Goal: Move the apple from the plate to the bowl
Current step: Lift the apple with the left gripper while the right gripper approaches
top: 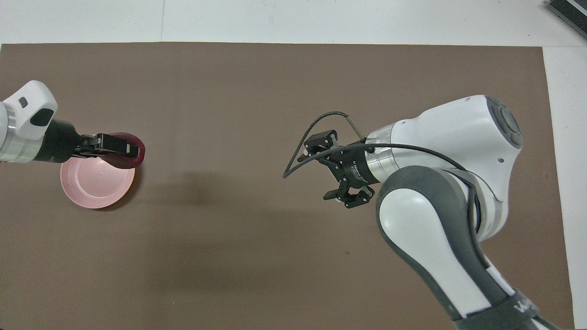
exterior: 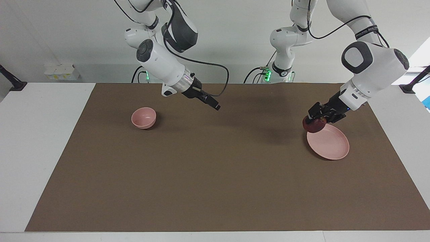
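Now the left tool is clenched on the apple, pinching the dark red fruit from above so that most of it hangs below the fingertips. The fruit is in the air, clear of the plate, which lies bare just under the tool and a little toward the left arm's end of the worktop. The overhead view agrees: the apple sits over the plate's rim on the side toward the middle of the worktop, so the lift looks done and the carry appears to be under way.

The grip from the top probably suits the handover to come, since a tool holding from above leaves the lower part of the fruit free for the other tool to grip.

The bowl stands well apart from the left tool, toward the right arm's end of the worktop, upright and empty. The overhead view hides it under the right arm.

The right tool is released, its fingers spread wide and holding nothing. It hangs over bare worktop between the bowl and the left tool, reaching toward the middle. In my judgement it is placed there to take the apple in a handover, because the bowl lies a long way from the left arm.
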